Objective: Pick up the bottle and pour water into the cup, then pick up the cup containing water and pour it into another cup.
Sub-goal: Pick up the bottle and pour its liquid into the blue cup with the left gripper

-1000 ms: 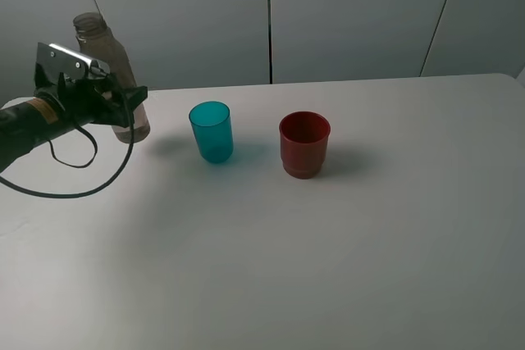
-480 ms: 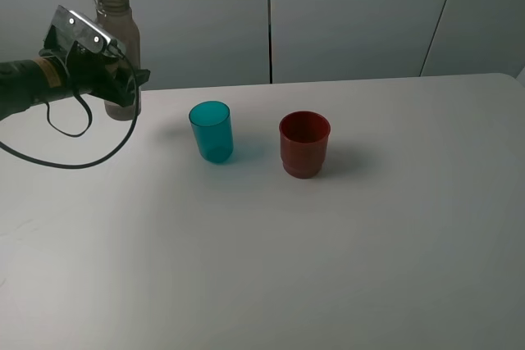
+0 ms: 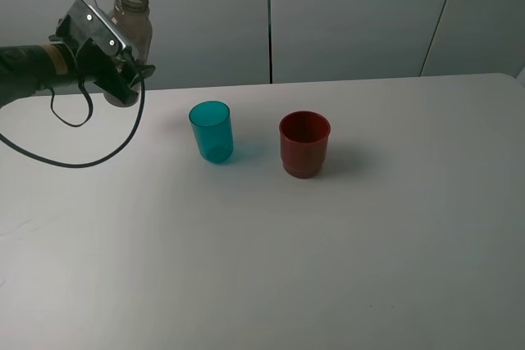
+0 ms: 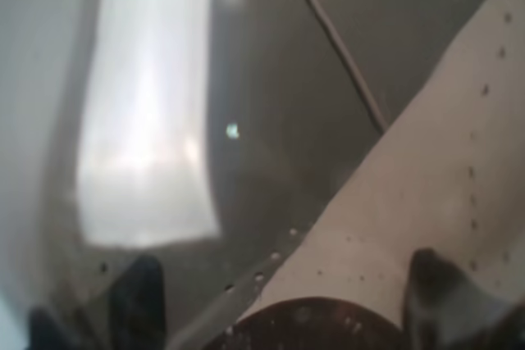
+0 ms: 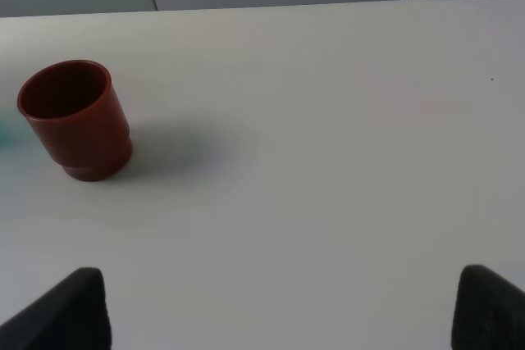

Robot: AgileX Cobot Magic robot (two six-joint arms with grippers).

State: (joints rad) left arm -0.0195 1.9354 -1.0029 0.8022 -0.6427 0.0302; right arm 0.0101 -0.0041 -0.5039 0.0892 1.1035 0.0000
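The bottle (image 3: 136, 20), clear, grey-tinted and uncapped, hangs in the air at the far left with its neck leaning slightly right. My left gripper (image 3: 123, 78) is shut on its lower body. In the left wrist view the bottle (image 4: 426, 170) fills the picture between the dark fingertips (image 4: 138, 294). The teal cup (image 3: 212, 131) stands upright on the table, right of and below the bottle. The dark red cup (image 3: 304, 144) stands a little further right, also seen as the red cup (image 5: 75, 119) in the right wrist view. My right gripper (image 5: 279, 317) is open, well back from the red cup, holding nothing.
The white table (image 3: 328, 243) stretches wide in front of and to the right of both cups. Grey wall panels (image 3: 353, 14) rise behind the table's far edge. A black cable (image 3: 82, 161) loops down from my left arm over the table.
My left gripper has lifted the bottle off the table, carrying it higher and slightly right, and its neck now leans toward the cups. Both cups have stayed put.
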